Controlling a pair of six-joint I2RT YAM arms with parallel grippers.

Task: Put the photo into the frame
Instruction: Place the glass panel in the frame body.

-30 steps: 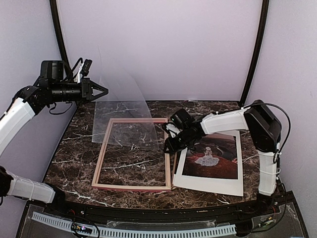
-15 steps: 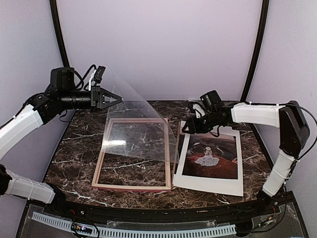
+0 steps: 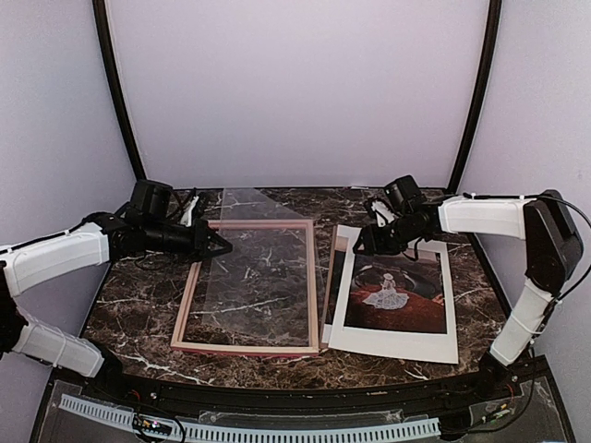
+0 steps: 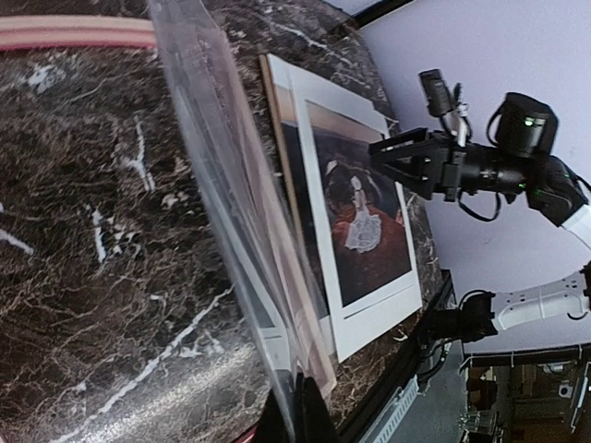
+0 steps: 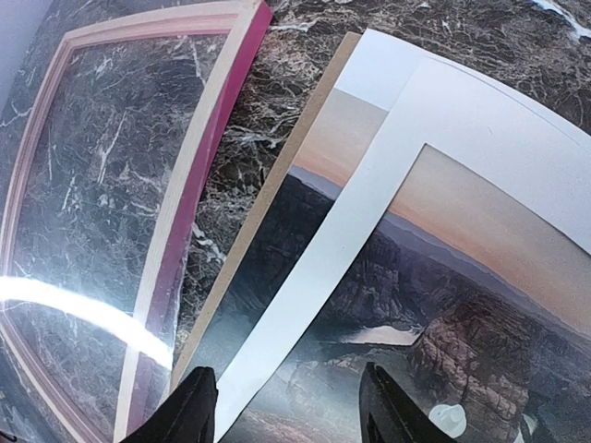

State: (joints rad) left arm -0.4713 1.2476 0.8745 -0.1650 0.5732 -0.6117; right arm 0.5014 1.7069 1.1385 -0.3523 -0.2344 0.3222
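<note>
- Top view: the frame lies flat on the marble table. At its left rail, the left gripper is closed on a clear sheet, which leans over the frame. The photo lies just right of the frame, face up under a white mat. The right gripper hovers over the mat's far corner on the frame's side.
- Left wrist view: the fingers pinch the sheet's edge.
- Right wrist view: the fingers stand apart and hold nothing, above the mat's edge beside the frame.
</note>
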